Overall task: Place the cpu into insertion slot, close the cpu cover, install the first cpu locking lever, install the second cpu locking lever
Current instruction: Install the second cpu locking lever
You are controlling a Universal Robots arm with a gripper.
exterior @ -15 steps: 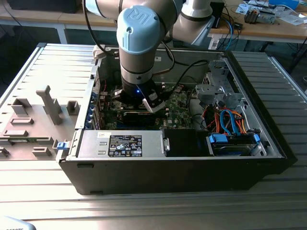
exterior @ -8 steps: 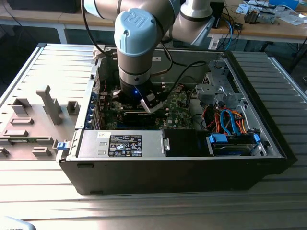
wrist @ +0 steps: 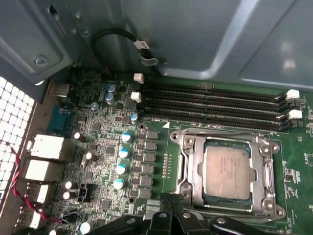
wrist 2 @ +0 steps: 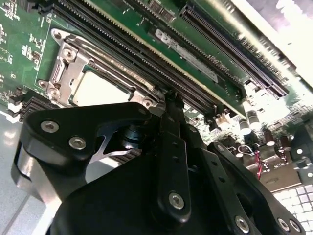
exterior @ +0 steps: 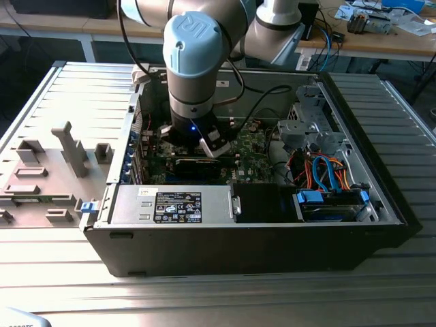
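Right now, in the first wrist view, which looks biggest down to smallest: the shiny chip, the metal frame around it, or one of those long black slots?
1. The cpu cover, the metal frame, spans the most area.
2. The cpu fills the frame's window.
3. A memory slot is longer than the chip but very thin; its rank against the chip is unsure.

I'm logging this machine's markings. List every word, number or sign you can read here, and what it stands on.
No text can be quoted.
Black label on the power supply: white print, too small to read.
White sticker beside it: too small to read.
The cpu, metal top: faint marks, not legible.
White cable tag: not legible.
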